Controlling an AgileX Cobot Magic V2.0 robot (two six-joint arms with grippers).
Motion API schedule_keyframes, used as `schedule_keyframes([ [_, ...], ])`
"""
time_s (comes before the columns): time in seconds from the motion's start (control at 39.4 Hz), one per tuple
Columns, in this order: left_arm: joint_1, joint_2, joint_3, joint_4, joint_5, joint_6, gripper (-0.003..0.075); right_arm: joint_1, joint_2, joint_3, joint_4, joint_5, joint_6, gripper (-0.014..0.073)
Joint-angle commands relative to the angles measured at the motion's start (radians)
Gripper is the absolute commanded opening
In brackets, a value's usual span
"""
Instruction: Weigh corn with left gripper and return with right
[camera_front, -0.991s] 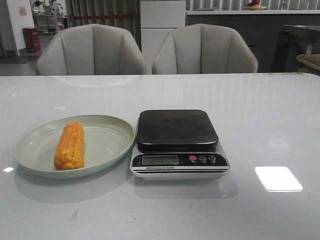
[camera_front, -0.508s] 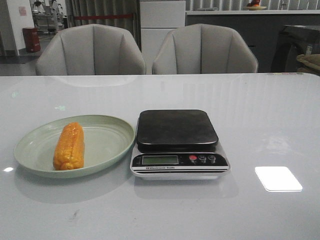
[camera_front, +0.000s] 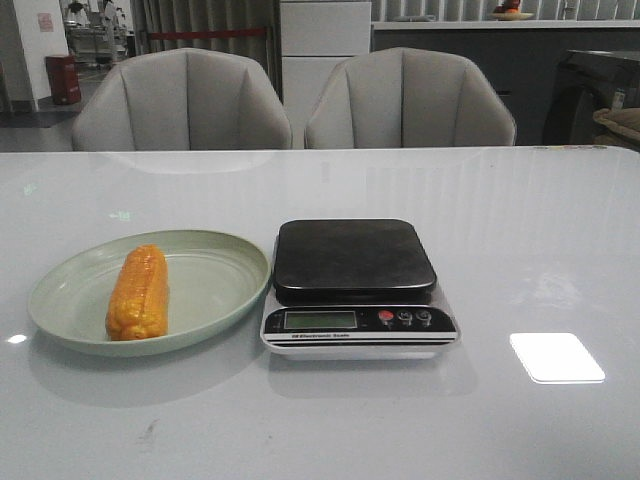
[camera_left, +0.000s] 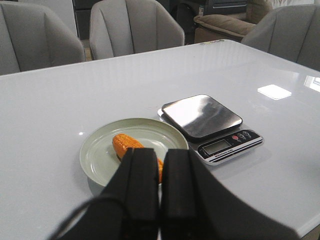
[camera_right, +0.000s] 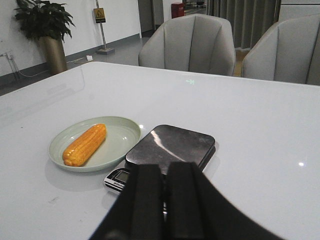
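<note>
The orange-yellow corn (camera_front: 138, 292) lies lengthwise on the left part of a pale green plate (camera_front: 215, 285). It also shows in the left wrist view (camera_left: 128, 144) and the right wrist view (camera_right: 85, 144). A kitchen scale (camera_front: 355, 283) with a dark, bare platform stands right of the plate. My left gripper (camera_left: 160, 172) is shut and empty, held above the table short of the plate. My right gripper (camera_right: 164, 187) is shut and empty, held short of the scale (camera_right: 170, 147). Neither arm shows in the front view.
Two grey armchairs (camera_front: 185, 100) stand behind the white table's far edge. A bright patch of reflected light (camera_front: 556, 357) lies on the table right of the scale.
The corn has not moved on the plate. My right gripper has closed, come down a little and turned.
</note>
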Motion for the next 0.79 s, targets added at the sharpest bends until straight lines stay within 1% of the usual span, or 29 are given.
schedule_keyframes([
  [0.0,0.002,0.004,-0.024,0.000,-0.081,-0.004,0.0113,-0.006,0.009,-0.027,-0.012,-0.074,-0.009,0.0147],
  [0.51,0.002,0.004,-0.022,0.000,-0.079,-0.004,0.0113,-0.006,0.009,-0.027,-0.012,-0.074,-0.009,0.0147],
  [0.64,0.004,0.004,0.003,0.000,-0.082,-0.004,0.0113,-0.006,0.009,-0.027,-0.012,-0.074,-0.009,0.0147],
  [0.71,0.033,0.004,0.036,0.044,-0.140,-0.004,0.0113,-0.006,0.009,-0.027,-0.012,-0.074,-0.009,0.0147],
  [0.76,0.062,0.004,0.063,0.047,-0.195,-0.004,0.0113,-0.006,0.009,-0.027,-0.012,-0.074,-0.009,0.0147],
])
